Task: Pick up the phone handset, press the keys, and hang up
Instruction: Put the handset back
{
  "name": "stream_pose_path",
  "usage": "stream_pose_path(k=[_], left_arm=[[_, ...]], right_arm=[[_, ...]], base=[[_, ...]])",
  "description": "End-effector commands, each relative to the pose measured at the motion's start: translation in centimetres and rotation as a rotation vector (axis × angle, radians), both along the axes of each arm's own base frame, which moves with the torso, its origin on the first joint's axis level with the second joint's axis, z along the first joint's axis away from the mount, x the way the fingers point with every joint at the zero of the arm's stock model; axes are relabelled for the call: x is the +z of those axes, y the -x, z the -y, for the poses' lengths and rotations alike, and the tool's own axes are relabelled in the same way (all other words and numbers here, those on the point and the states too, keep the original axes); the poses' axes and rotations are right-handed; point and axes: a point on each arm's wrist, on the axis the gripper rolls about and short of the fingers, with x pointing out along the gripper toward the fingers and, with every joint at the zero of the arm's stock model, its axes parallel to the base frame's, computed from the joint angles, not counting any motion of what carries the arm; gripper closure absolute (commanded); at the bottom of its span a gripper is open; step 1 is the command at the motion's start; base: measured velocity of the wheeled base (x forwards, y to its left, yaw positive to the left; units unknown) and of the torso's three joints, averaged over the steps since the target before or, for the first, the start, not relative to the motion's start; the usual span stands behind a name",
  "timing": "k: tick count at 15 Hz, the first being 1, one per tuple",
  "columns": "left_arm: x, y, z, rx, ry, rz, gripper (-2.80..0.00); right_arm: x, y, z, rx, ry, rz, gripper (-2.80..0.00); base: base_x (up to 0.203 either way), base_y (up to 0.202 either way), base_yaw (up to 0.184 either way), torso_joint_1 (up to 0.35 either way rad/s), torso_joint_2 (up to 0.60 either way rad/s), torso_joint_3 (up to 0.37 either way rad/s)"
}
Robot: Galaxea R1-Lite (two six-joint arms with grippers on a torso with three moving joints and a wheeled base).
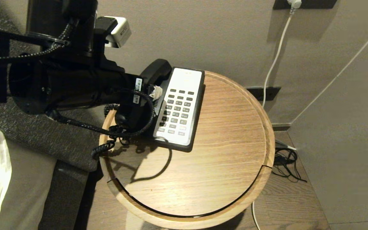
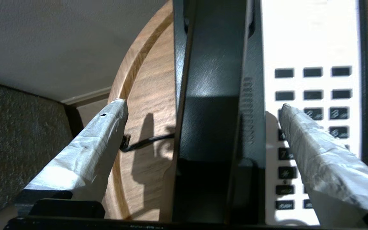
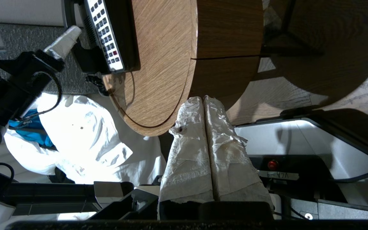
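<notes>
Straddling the phone handset (image 2: 211, 105), the left gripper (image 2: 203, 127) holds its jaws wide, one taped finger each side and neither touching, presumably lined up for the lift; the handset lies cradled left of the keys (image 1: 177, 110). Right gripper (image 3: 204, 121): parked near, below the table rim, jaws pressed together, empty. Surface: round wooden table (image 1: 222, 153) against a beige wall.

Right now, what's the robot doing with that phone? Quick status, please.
Left gripper open, fingers straddling the phone handset, not yet gripping. Handset on its cradle beside the keys. Right gripper shut, parked low off the table. Nothing blocking.
</notes>
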Motion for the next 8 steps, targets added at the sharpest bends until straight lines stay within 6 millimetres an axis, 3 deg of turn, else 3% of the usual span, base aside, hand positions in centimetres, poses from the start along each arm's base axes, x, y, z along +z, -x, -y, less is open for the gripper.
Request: stream_pose_path(k=[1, 4, 8], left_arm=[[0.7, 0.2, -0.1, 0.001, 0.021, 0.021, -2.8], [1.5, 1.1, -0.8, 0.004, 0.043, 0.044, -2.8], [0.0, 0.9, -0.6, -0.001, 0.001, 0.001, -2.8]], right_arm=[[0.0, 0.0, 0.0, 0.003, -0.004, -0.006, 0.0], [-0.2, 0.0, 0.0, 0.004, -0.002, -0.012, 0.0], [-0.2, -0.1, -0.1, 0.004, -0.003, -0.009, 0.0]], base=[[0.0, 0.0, 0.0, 0.0, 0.0, 0.0], [0.0, 0.0, 0.0, 0.0, 0.0, 0.0], [0.0, 0.0, 0.0, 0.0, 0.0, 0.0]])
